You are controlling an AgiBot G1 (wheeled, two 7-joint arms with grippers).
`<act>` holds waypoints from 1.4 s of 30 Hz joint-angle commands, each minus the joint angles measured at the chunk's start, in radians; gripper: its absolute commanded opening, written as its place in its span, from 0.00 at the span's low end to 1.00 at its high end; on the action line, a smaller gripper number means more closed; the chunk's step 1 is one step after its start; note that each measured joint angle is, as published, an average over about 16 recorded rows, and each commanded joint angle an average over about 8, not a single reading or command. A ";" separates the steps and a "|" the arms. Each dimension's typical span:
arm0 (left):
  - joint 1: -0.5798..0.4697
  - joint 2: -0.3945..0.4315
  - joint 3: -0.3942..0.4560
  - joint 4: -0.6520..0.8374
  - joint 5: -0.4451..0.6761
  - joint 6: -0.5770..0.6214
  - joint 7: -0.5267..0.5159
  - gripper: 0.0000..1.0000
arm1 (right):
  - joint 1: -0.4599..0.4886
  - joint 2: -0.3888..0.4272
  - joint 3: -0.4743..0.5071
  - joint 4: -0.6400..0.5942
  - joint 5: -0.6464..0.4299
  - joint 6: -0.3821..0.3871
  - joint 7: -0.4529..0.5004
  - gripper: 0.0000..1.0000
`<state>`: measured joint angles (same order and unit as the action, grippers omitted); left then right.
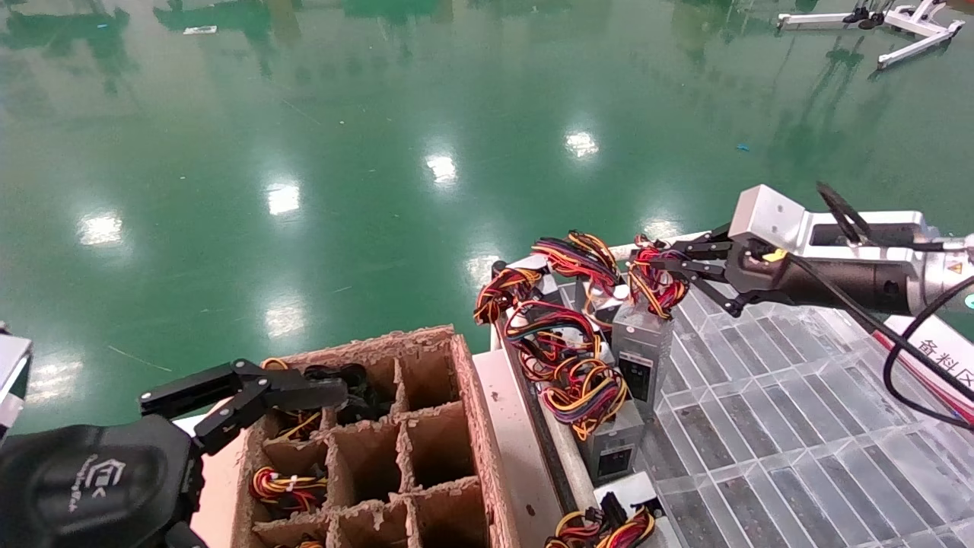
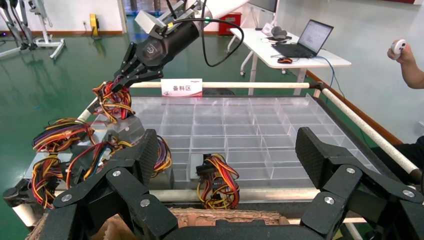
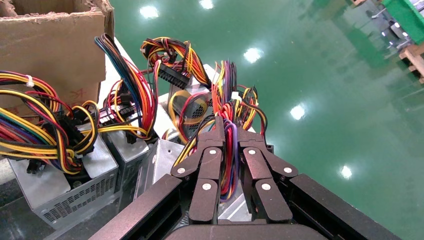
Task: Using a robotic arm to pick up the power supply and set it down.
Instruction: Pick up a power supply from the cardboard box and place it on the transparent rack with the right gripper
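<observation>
The robotic arm is my right arm, reaching in from the right over the clear tray. Its gripper [image 1: 663,265] [image 3: 228,127] is shut on the red, yellow and purple wire bundle [image 1: 653,288] [image 3: 231,100] of a grey power supply [image 1: 639,352]. That box stands upright below the gripper, at the tray's left edge and close against other units. I cannot tell whether it is off the tray. The left wrist view shows the same gripper [image 2: 117,86] pinching the wires. My left gripper [image 1: 304,396] [image 2: 227,150] hangs open and empty over the cardboard box.
A brown cardboard divider box [image 1: 473,411] sits at the lower left with wire bundles in some cells. A clear compartment tray [image 1: 799,426] fills the right side. Several more power supplies [image 1: 612,449] crowd its left edge. A white sign [image 2: 181,87] stands on the far rail.
</observation>
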<state>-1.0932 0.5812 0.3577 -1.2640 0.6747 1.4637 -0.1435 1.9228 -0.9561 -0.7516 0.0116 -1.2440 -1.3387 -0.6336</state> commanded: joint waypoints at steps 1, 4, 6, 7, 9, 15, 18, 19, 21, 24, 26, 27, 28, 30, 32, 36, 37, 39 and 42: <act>0.000 0.000 0.000 0.000 0.000 0.000 0.000 1.00 | -0.013 0.003 0.007 -0.005 0.010 0.005 -0.010 0.00; 0.000 0.000 0.000 0.000 0.000 0.000 0.000 1.00 | -0.014 0.016 0.009 -0.005 0.013 -0.012 -0.018 0.00; 0.000 0.000 0.000 0.000 0.000 0.000 0.000 1.00 | -0.014 0.026 0.007 -0.004 0.010 -0.029 -0.021 0.00; 0.000 0.000 0.000 0.000 0.000 0.000 0.000 1.00 | -0.013 0.032 0.006 -0.004 0.008 -0.040 -0.022 0.00; 0.000 0.000 0.000 0.000 0.000 0.000 0.000 1.00 | -0.011 0.044 0.002 -0.003 0.003 -0.062 -0.023 0.00; 0.000 0.000 0.000 0.000 0.000 0.000 0.000 1.00 | -0.007 0.090 -0.008 -0.008 -0.012 -0.129 -0.020 0.00; 0.000 0.000 0.000 0.000 0.000 0.000 0.000 1.00 | -0.006 0.112 -0.011 -0.011 -0.015 -0.159 -0.019 0.00; 0.000 0.000 0.000 0.000 0.000 0.000 0.000 1.00 | -0.006 0.118 -0.011 -0.012 -0.016 -0.168 -0.018 0.00; 0.000 0.000 0.000 0.000 0.000 0.000 0.000 1.00 | -0.006 0.126 -0.012 -0.012 -0.017 -0.183 -0.017 0.00; 0.000 0.000 0.000 0.000 0.000 0.000 0.000 1.00 | -0.007 0.127 -0.012 -0.012 -0.017 -0.192 -0.014 0.00; 0.000 0.000 0.000 0.000 0.000 0.000 0.000 1.00 | -0.006 0.121 -0.011 -0.012 -0.016 -0.184 -0.011 0.00; 0.000 0.000 0.000 0.000 0.000 0.000 0.000 1.00 | -0.005 0.116 -0.011 -0.012 -0.016 -0.176 -0.010 0.00; 0.000 0.000 0.000 0.000 0.000 0.000 0.000 1.00 | -0.005 0.111 -0.011 -0.012 -0.016 -0.165 -0.008 0.00; 0.000 0.000 0.000 0.000 0.000 0.000 0.000 1.00 | -0.003 0.101 -0.012 -0.012 -0.017 -0.139 -0.007 0.00; 0.000 0.000 0.000 0.000 0.000 0.000 0.000 1.00 | 0.000 0.093 -0.013 -0.013 -0.019 -0.110 -0.006 0.00; 0.000 0.000 0.000 0.000 0.000 0.000 0.000 1.00 | 0.005 0.093 -0.017 -0.014 -0.025 -0.070 -0.009 0.00; 0.000 0.000 0.000 0.000 0.000 0.000 0.000 1.00 | 0.006 0.095 -0.018 -0.015 -0.026 -0.066 -0.009 0.00; 0.000 0.000 0.000 0.000 0.000 0.000 0.000 1.00 | 0.006 0.098 -0.020 -0.015 -0.029 -0.064 -0.009 0.00; 0.000 0.000 0.000 0.000 0.000 0.000 0.000 1.00 | 0.004 0.097 -0.023 -0.015 -0.032 -0.068 -0.008 0.00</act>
<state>-1.0933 0.5811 0.3582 -1.2640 0.6744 1.4635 -0.1433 1.9263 -0.8674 -0.7735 -0.0014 -1.2752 -1.4046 -0.6406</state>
